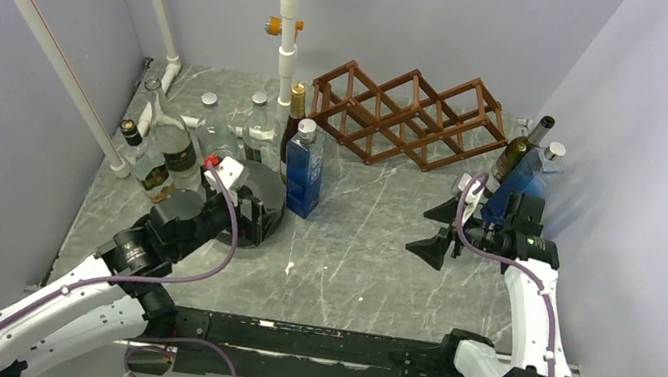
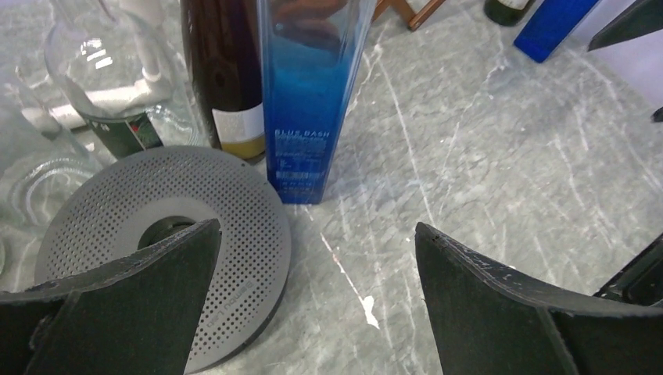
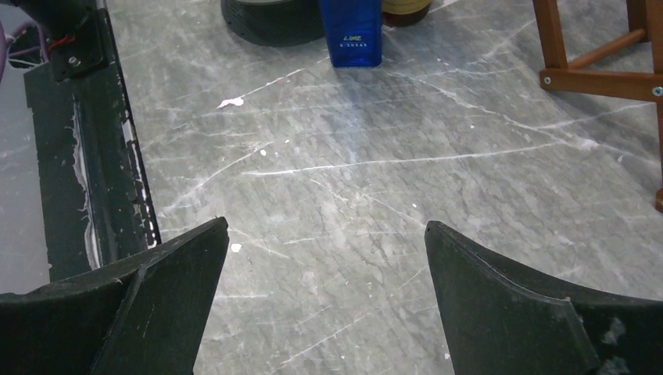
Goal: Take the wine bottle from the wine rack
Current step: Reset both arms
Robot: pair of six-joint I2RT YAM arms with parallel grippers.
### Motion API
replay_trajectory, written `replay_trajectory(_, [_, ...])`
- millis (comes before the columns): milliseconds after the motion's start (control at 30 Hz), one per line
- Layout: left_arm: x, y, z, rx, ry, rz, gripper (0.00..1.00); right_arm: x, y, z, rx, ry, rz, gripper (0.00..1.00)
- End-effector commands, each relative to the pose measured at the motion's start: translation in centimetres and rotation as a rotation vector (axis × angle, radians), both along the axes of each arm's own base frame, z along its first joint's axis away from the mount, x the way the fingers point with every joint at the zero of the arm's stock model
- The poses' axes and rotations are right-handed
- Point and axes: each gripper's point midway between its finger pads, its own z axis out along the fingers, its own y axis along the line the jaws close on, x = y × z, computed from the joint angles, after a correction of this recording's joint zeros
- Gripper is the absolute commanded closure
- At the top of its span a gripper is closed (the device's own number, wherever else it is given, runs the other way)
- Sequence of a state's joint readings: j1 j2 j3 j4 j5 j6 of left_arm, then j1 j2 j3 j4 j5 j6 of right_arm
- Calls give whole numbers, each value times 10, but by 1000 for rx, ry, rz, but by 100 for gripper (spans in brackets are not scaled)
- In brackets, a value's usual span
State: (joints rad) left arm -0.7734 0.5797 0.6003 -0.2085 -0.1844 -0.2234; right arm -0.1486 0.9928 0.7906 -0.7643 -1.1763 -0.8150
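Pale walls box in a grey marbled counter [image 1: 359,263] on three sides, so the only free approach comes from the arms' own edge. Largest on it is the wine rack [image 1: 409,116], set along the back wall with its diamond cells facing forward. Every cell I can see through looks empty and no bottle shows lying in it, so which bottle the task means cannot be told. Forward of the rack lies a broad bare stretch, the best room for moving. The left arm [image 1: 79,300] reaches in well forward and left of the rack, its jaws spread wide and holding nothing, well above a grey perforated disc [image 2: 156,195]. The right arm [image 1: 535,301] sits forward and right of the rack, jaws likewise wide apart and empty over bare counter. Well left of the rack, a cluster of clear bottles [image 1: 171,137] crowds the left wall. Just off the rack's left end stand a dark bottle [image 1: 293,126] and, in front of it, a square blue bottle [image 1: 303,176], both upright and likely parked aside. Right of the rack, a green bottle [image 1: 515,157] and a second blue bottle [image 1: 532,179] sit hard by the right wall, close behind the right arm's wrist, so swing room there looks tight.
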Motion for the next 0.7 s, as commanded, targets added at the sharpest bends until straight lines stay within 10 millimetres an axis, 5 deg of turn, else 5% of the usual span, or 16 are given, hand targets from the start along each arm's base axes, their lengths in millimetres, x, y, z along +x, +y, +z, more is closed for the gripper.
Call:
replay_trajectory(0, [6,9,-2,-38,-7,68,0,13,-6,23,7,-53,-47,0])
replay_trajectory(233, [4,17,-27,-33,22,105,0,17,-12,28,27,-20,-103,0])
replay_trajectory(667, [-3,20,-25,-69,8,96,1,21,-21,40,55,6,-164,0])
